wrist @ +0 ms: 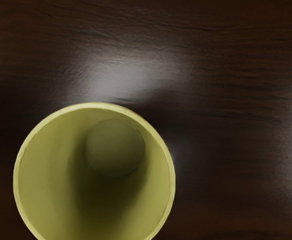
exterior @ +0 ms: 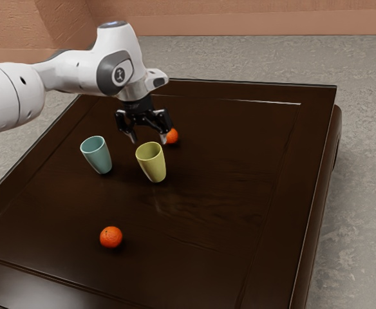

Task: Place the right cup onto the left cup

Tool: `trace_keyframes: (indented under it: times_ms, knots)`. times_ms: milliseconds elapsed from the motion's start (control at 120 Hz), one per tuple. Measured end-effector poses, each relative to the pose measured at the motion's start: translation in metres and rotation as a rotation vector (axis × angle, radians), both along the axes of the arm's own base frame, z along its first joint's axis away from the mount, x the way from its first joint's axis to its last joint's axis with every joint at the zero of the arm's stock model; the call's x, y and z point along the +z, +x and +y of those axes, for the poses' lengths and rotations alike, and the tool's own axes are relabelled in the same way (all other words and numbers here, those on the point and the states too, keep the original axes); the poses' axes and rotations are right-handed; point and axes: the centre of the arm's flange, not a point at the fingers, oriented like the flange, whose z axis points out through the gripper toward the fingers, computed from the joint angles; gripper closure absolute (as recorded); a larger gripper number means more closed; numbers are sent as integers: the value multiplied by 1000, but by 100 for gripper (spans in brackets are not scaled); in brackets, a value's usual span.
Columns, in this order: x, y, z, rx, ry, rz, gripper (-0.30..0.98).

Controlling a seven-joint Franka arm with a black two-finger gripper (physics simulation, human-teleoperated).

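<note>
Gripper (exterior: 149, 139): we see its two black fingers spread wide, nothing pinched between them, tips down near the rim of the yellow-green cup (exterior: 152, 168). Whether either tip touches that rim, we cannot tell. Looking down from the wrist, we see into the cup: round mouth, pale thin lip, smooth wall, circular base in shadow. It stands upright on the table (exterior: 239, 212), tapering toward its foot. The teal cup (exterior: 98, 156), of like shape, stands apart toward the exterior view's left. We note two round fruits, bright orange: one orange (exterior: 173, 136) just beyond the gripper, partly hidden by a finger; another orange (exterior: 111, 237) nearer the camera. Tabletop dark wood, streaked grain, glossy highlights.
</note>
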Motion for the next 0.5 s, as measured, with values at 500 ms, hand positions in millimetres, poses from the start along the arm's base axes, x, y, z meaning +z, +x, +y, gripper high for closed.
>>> trace_keyframes:
  times_ms: [500]
  knots:
    - [-62,3,-19,226,4,-96,16]
